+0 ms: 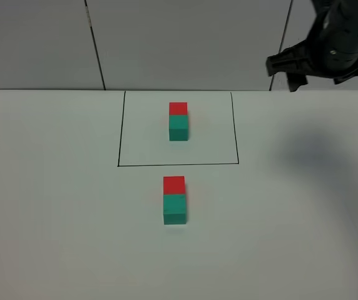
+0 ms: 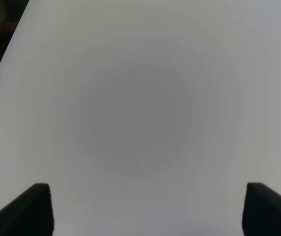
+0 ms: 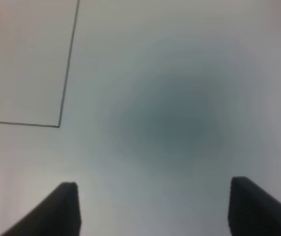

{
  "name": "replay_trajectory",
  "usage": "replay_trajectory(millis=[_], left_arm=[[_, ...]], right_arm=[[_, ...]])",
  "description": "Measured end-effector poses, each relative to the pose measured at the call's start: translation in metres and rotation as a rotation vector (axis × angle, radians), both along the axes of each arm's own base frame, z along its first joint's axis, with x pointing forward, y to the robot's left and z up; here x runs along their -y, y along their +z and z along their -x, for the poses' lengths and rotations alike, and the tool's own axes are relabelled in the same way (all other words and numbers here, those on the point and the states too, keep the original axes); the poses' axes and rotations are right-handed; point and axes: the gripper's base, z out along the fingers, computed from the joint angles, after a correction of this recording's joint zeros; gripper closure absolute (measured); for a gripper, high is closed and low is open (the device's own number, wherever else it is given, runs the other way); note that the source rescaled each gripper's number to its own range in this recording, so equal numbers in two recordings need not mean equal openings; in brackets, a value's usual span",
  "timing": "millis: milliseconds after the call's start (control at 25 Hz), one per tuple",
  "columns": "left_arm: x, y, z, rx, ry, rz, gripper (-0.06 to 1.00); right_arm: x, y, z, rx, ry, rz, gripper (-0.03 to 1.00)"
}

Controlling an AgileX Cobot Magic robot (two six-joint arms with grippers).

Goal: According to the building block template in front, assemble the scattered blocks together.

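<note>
From the high camera, the white table [image 1: 54,206] carries a thin black rectangle [image 1: 117,131] drawn toward its far side. Inside it sits the template [image 1: 178,121]: a red cube joined to a teal cube, the red one farther back. Nearer the camera, outside the outline and just in front of its near line, lie the two loose blocks, the red block [image 1: 174,185] and the teal block [image 1: 174,209], touching face to face in the same order as the template. The right arm [image 1: 342,37] hangs at the upper right, above the table's far edge and well apart from all the cubes, with its shadow [image 1: 310,150] on the table beneath; the tool itself can be made out here.

In the left wrist view, the left tool [image 2: 148,209] hovers over bare white table, its two dark fingers [image 2: 30,211] spread wide and gripping nothing.

In the right wrist view, the right tool [image 3: 153,209] stands released, fingers [image 3: 57,211] apart and empty, over the table beside a corner of the black rectangle [image 3: 59,126]. A sliver of red shows at the frame's edge.
</note>
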Motion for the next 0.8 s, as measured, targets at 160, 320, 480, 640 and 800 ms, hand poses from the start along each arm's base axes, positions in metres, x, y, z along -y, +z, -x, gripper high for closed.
replay_trajectory(millis=[160,320,480,640,800], left_arm=[[0.0,0.0,0.0,0.0,0.0,0.0,0.01],[0.0,0.0,0.0,0.0,0.0,0.0,0.01],[0.0,0.0,0.0,0.0,0.0,0.0,0.01],[0.0,0.0,0.0,0.0,0.0,0.0,0.01],[0.0,0.0,0.0,0.0,0.0,0.0,0.01]], right_arm=[[0.045,0.007,0.002,-0.003,-0.074,-0.037,0.3],[0.086,0.011,0.017,-0.013,-0.163,-0.039,0.3],[0.104,0.013,0.044,-0.026,-0.205,-0.022,0.3],[0.107,0.014,0.079,-0.009,-0.216,0.002,0.3],[0.107,0.011,0.123,0.057,-0.23,-0.018,0.3]])
